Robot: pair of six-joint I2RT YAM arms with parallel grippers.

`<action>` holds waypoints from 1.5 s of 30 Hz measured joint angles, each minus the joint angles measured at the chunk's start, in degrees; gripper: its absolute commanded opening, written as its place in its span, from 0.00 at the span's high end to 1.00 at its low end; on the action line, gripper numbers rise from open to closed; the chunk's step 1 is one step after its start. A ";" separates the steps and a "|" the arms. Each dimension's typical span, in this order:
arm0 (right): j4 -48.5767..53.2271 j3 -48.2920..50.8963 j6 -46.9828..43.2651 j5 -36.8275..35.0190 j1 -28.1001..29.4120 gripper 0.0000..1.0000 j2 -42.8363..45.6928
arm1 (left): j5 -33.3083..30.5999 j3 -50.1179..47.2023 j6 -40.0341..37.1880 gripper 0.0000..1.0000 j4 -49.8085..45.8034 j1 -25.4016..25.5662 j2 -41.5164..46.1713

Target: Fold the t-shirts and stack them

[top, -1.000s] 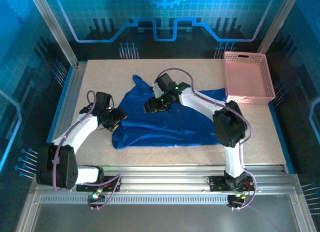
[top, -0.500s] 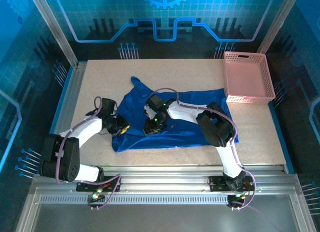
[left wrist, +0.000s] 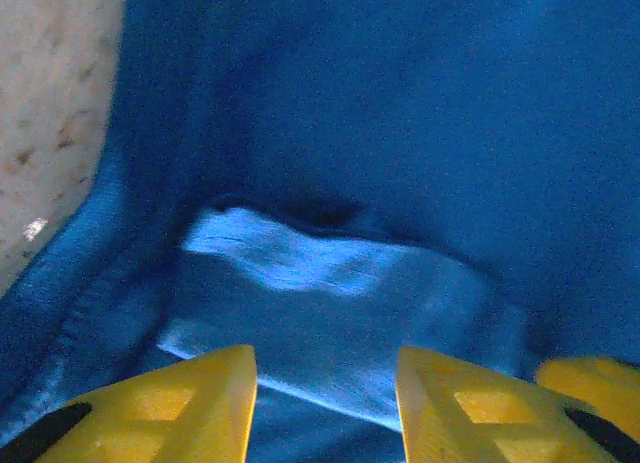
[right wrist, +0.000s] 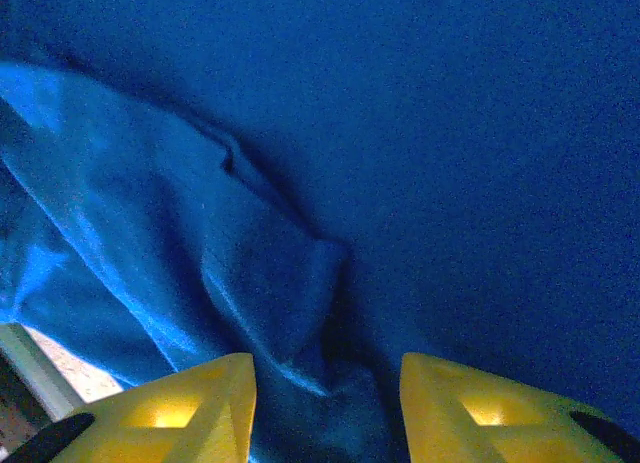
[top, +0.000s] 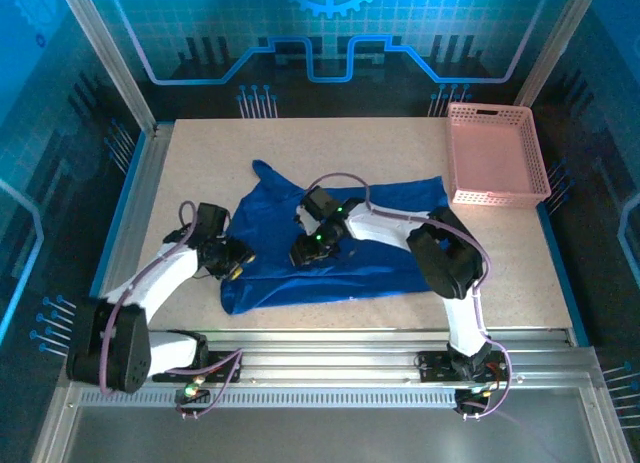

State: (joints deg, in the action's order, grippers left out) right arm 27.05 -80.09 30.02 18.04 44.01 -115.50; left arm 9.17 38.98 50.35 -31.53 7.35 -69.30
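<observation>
A single royal-blue t-shirt (top: pixel 340 275) lies loosely spread across the middle of the tabletop (top: pixel 200 163), a little closer to the near edge. Its right side reaches almost to an empty pink lattice basket (top: pixel 500 158) in the far right corner. A pointed flap of cloth sticks out toward the far edge on the left. The shirt is rumpled rather than squared up, so folding looks barely begun, and no stack exists yet.

The left gripper (top: pixel 238 260) sits low at the shirt's left edge, right where cloth meets bare tabletop. Its yellow fingers are partly apart. A pale fold of fabric lies in the gap, but nothing looks firmly pinched. This placement probably suits taking hold of the side edge to carry it over.

The right gripper (top: pixel 303 253) rests over the middle of the shirt. Its fingers are likewise partly apart above a soft ridge of cloth and show no clear hold. It is likely there to pick up a crease or steady the fabric.

The left arm comes from the near left corner, elbow pushed toward the left edge and wrist bent down. The right arm rises from the near right, folds at the elbow above the shirt's right side, and stretches leftward across it.
</observation>
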 measured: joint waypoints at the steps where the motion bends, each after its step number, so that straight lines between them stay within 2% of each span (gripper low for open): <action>1: 0.02 -0.81 0.07 0.70 -0.92 0.55 0.00 | -0.15 1.27 0.15 0.49 -0.37 -0.17 1.95; 4: 0.52 -4.48 0.46 2.78 -2.29 0.55 -0.52 | -0.13 5.38 -0.35 0.48 -1.46 -1.88 3.69; 11: -0.26 -9.35 1.99 6.45 -2.05 0.57 -5.57 | 0.74 7.69 -2.97 0.50 -2.75 -5.92 -4.28; 18: 0.85 -9.14 3.48 5.64 -2.08 0.57 -8.22 | 1.16 6.97 -4.42 0.52 -2.51 -6.14 -8.33; 32: 0.79 -6.93 5.33 4.72 -2.56 0.55 -7.96 | 1.14 4.39 -6.86 0.52 -2.67 -6.45 -9.38; 35: 0.74 -6.93 5.86 4.74 -2.56 0.63 -7.96 | 1.14 4.20 -6.93 0.52 -2.67 -6.45 -9.81; 39: 0.68 -6.93 6.49 4.98 -2.38 0.82 -7.96 | 1.14 4.07 -7.10 0.52 -2.67 -6.45 -9.90; 45: 0.28 -6.93 7.30 5.09 -2.34 0.92 -7.96 | 0.68 3.91 -7.48 0.55 -2.71 -6.45 -10.43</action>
State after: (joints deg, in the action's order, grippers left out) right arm 27.33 -87.02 37.32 23.14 41.67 -123.46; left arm 9.85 42.89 42.87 -34.24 0.91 -79.72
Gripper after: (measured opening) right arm 0.103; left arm 0.460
